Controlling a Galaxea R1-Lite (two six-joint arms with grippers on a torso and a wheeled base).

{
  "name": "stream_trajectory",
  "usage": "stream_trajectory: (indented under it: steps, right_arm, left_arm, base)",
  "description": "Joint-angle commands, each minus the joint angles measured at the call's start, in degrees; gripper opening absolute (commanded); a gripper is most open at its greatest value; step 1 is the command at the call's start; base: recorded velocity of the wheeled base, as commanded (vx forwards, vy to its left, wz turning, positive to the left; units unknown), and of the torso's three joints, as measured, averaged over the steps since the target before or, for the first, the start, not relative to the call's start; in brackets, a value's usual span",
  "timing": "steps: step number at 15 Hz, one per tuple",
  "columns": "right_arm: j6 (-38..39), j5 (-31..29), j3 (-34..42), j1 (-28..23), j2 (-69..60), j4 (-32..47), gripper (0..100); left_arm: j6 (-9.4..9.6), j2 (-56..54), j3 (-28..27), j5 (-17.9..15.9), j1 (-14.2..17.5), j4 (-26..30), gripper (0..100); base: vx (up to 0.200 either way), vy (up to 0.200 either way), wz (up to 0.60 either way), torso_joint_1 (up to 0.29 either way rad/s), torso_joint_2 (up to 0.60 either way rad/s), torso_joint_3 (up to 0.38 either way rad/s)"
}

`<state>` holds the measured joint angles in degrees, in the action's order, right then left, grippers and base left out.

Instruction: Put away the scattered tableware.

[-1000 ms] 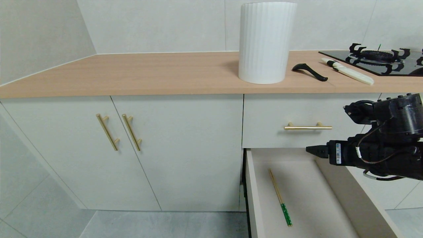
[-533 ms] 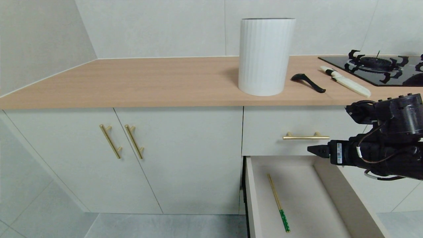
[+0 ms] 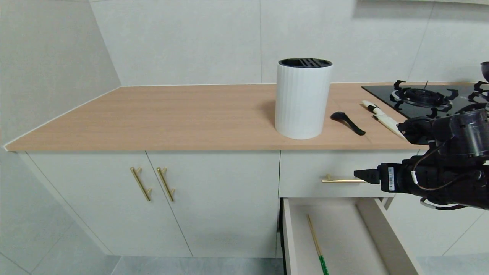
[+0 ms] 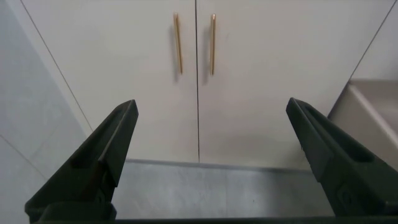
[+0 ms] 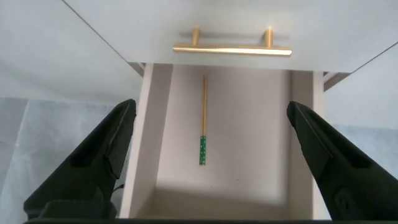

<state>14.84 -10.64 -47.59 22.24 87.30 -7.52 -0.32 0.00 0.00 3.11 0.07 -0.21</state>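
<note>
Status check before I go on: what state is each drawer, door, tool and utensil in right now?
Lower drawer: open.
Chopsticks: lying flat in that open drawer.
Upper drawer: shut.
Cabinet doors: both shut.
Knife block: upright, nothing sticking out.
Knife: lying on the counter.
Black spoon: lying on the counter.
Left tool: open, empty.
Right tool: open, empty.

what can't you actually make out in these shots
- Chopsticks: head view, lower end cut off by the bottom edge.
- Knife: head view, blade tip hidden behind the right arm.
- Knife block: head view, slot contents too dark to tell.
- Hob: head view, cut off by the right edge.
</note>
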Motion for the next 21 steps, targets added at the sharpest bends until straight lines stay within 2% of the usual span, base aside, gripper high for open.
stream_trajectory:
  steps: [1, 9, 11, 14, 17, 21]
  right_arm:
    - [0.0, 0.0, 0.1, 0.0, 0.3, 0.0, 100]
    - [-0.2, 0.0, 0.6, 0.0, 1.1, 0.0, 100]
    - [-2.4, 0.0, 1.2, 0.0, 1.2, -0.4, 100]
    - [-4.5, 0.1, 0.5, -1.6, 3.8, -5.2, 100]
    - [-10.4, 0.6, -5.0, -5.6, 12.2, -15.4, 100]
    - [-11.2, 4.4, -15.1, -8.9, 20.8, -15.8, 100]
  left_arm:
    - [0.05, 0.1, 0.0, 0.1, 0.0, 0.0, 100]
    - [0.05, 0.1, 0.0, 0.1, 0.0, 0.0, 100]
    - [-0.03, 0.1, 0.0, 0.0, 0.0, 0.0, 100]
    - [-0.03, 0.1, 0.0, 0.0, 0.0, 0.0, 100]
    - [0.05, 0.0, 0.0, 0.0, 0.0, 0.0, 100]
    - [-0.03, 0.0, 0.0, 0.1, 0.0, 0.0, 100]
  base:
    - [0.000, 0.000, 0.00, 0.188, -0.47, -0.286]
    - [0.000, 0.000, 0.00, 0.207, -0.48, -0.279]
    - [0.000, 0.000, 0.00, 0.088, -0.18, -0.093]
    - [0.000, 0.000, 0.00, 0.011, -0.03, -0.014]
    - [0.000, 0.000, 0.00, 0.000, 0.00, 0.000]
    - [0.000, 0.000, 0.00, 0.000, 0.00, 0.000]
